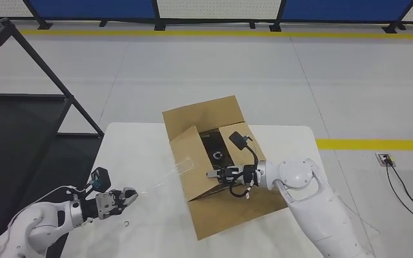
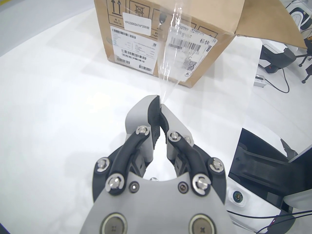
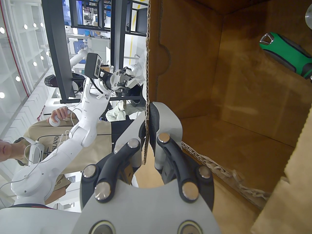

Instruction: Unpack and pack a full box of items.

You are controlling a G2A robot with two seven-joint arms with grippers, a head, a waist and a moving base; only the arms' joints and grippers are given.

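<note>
The white table (image 1: 142, 155) carries one open cardboard box (image 1: 203, 116), standing between the table's middle and its right edge. One flap reaches out past the far edge. In the left wrist view the box's (image 2: 136, 37) outer side bears shipping labels and handling symbols.

The right gripper (image 1: 213, 173) sits at the side of the box that faces the table's left edge. Its fingers are closed down onto a bare cardboard edge (image 3: 146, 74), which runs up between the two pads (image 3: 153, 120). Whether that edge belongs to an upright flap or to the wall itself is hard to tell from here.

The left gripper (image 1: 129, 195) is above the table near the left edge, towards the near corner and well apart from the box. Its fingers (image 2: 153, 108) are pressed together, pinching the end of a strip of clear packing tape (image 2: 171, 49). The tape (image 1: 169, 173) stretches taut from the fingertips across the bare table onto the flap above the box's labelled side.

Inside the box (image 3: 243, 86), a green-handled tool with a black grip (image 3: 287, 54) leans against an inner wall. From above, a flat black item (image 1: 216, 147) shows in the box.
</note>
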